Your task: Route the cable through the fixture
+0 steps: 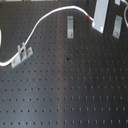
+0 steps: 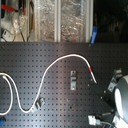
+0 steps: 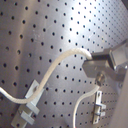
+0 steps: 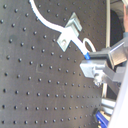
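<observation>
The pincer is clamped on the cable near its red-banded end: in the first wrist view the white cord runs straight into the closed fingertips, and in the second wrist view the cord ends at the fingers just beside a metal clip. In the first exterior view the red band sits at the edge of the pincer, and the cable arcs away from it, past a clip that stands near the pincer, then drops to a second clip well apart from it and runs on off the frame. The cable is a thin, white, limp cord lying in a long S-curve on the black perforated tabletop. A third clip stands just beside the pincer on its other side. In the second exterior view the cord loops back in a hairpin far from the pincer.
</observation>
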Robot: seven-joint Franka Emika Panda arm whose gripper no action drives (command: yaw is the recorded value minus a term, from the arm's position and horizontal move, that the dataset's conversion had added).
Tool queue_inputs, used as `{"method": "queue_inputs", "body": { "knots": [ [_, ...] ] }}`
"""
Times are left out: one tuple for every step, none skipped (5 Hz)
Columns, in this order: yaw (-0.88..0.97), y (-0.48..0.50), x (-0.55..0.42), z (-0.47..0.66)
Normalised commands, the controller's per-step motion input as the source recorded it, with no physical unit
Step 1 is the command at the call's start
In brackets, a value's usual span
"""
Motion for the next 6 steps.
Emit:
{"method": "queue_inputs", "body": {
  "knots": [
    [0.00, 0.018, -0.026, 0.00],
    [0.00, 0.273, -0.292, 0.22],
    [0.05, 0.078, -0.250, 0.00],
    [0.00, -0.150, -0.104, 0.00],
    [-0.24, -0.792, -0.170, 0.01],
    [0.00, -0.023, -0.016, 0.00]
  ]
}}
